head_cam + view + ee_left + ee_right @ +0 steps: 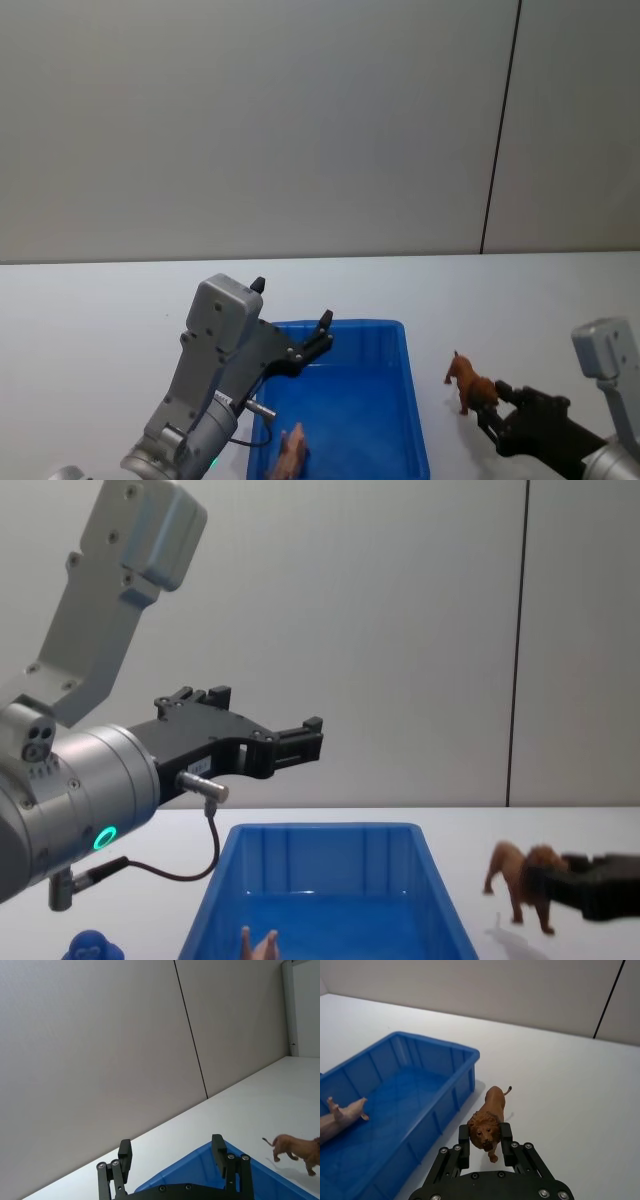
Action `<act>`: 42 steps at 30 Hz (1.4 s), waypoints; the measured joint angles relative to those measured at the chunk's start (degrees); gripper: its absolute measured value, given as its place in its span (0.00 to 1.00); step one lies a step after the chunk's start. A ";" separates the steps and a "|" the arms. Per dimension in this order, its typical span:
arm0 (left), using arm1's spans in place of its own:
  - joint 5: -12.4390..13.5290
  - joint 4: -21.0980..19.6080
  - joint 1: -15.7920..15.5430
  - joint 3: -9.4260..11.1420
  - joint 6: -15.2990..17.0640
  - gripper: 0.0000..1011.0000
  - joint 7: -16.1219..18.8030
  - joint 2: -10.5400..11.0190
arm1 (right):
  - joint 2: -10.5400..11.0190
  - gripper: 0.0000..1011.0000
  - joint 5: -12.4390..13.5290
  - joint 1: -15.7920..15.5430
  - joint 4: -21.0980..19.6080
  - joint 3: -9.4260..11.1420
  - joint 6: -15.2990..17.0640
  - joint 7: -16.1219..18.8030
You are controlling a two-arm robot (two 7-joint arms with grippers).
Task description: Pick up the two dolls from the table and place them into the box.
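Nearest to me, the pink pig (292, 452) lies on its back on the floor of the blue box (365, 340), at the near end, with its legs pointing up. In the chest view I also see a small blue object (95, 948) at the near left corner, outside the box; I cannot tell what it is.

To the right of the box, my right gripper (485, 1130) reaches forward low over the white table (530, 300). Its two fingers press on both sides of the lion's mane, so the jaws are closed on the head of the brown lion (495, 1102). The lion is upright, just beside the right wall of the box but not touching it, tail pointing away from me. I cannot tell if its paws rest on the table.

My left gripper (171, 1152) hangs high above the left part of the box, jaws spread wide and holding nothing.

Behind the table stands a grey wall (300, 120) with one dark vertical seam (500, 130).
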 joint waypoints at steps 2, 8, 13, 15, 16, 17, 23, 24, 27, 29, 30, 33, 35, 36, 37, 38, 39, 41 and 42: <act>0.00 0.00 0.00 0.00 0.00 0.99 0.00 0.00 | -0.06 0.35 -0.39 0.15 -0.44 -0.06 -0.58 -0.02; 0.00 0.00 0.00 0.00 0.00 0.99 0.00 0.00 | -0.58 0.35 -1.93 1.13 -2.24 -0.41 -2.39 0.74; 0.00 0.00 0.00 0.00 0.00 0.99 0.00 0.00 | -1.54 0.35 -2.81 2.49 -3.29 -1.01 -2.87 2.57; 0.00 0.00 0.00 0.00 0.00 0.99 0.00 0.00 | -1.94 0.35 -2.95 2.99 -3.46 -1.25 -2.83 3.25; 0.00 0.00 0.00 0.00 0.00 0.99 0.00 0.00 | -2.12 0.35 -2.99 3.21 -3.51 -1.36 -2.75 3.52; 0.00 0.00 0.00 0.00 0.00 0.99 0.00 0.00 | -2.55 0.35 -3.03 3.71 -3.58 -1.60 -2.48 4.06; 0.00 0.00 0.00 0.00 0.00 0.99 0.00 0.00 | -4.21 0.35 -2.98 5.43 -3.12 -2.54 -0.39 6.05; 0.00 0.00 0.00 0.00 0.00 0.99 0.00 0.00 | -4.21 0.35 -2.98 5.43 -3.12 -2.54 -0.39 6.05; 0.00 0.00 0.00 0.00 0.00 0.99 0.00 0.00 | -5.22 0.40 -2.84 6.36 -2.17 -3.20 0.93 6.88; 0.00 0.00 0.00 0.00 0.00 0.99 0.00 0.00 | -5.80 0.45 -2.78 6.84 -1.42 -3.62 1.66 7.36; 0.00 0.00 0.00 0.00 0.00 0.99 0.00 0.00 | -5.91 0.48 -2.78 6.93 -1.28 -3.69 1.83 7.48; 0.00 0.00 0.00 0.00 0.00 0.99 0.00 0.00 | -6.48 0.57 -2.78 7.42 -0.34 -4.12 2.44 7.90; 0.00 0.00 0.00 0.00 0.00 0.99 0.00 0.00 | -6.66 0.63 -2.78 7.57 -0.03 -4.22 2.63 8.00; 0.00 0.00 0.00 0.00 0.00 0.99 0.00 0.00 | -6.71 0.67 -2.77 7.64 0.09 -4.27 2.73 8.05; 0.00 0.00 0.00 0.00 0.00 0.99 0.00 0.00 | -6.80 0.69 -2.76 7.72 0.28 -4.35 2.83 8.09; 0.00 0.00 0.00 0.00 0.00 0.99 0.00 0.00 | -6.83 0.71 -2.74 7.74 0.39 -4.37 2.87 8.09; 0.00 0.00 0.00 0.00 0.00 0.99 0.00 0.00 | -6.82 0.74 -2.72 7.74 0.43 -4.37 2.90 8.09; 0.00 0.00 0.00 0.00 0.00 0.99 0.00 0.00 | -6.77 0.79 -2.55 7.74 0.49 -4.36 2.92 8.06; 0.00 0.00 0.00 0.00 0.00 0.99 0.00 0.00 | -6.70 0.84 -2.50 7.72 0.48 -4.32 2.92 8.02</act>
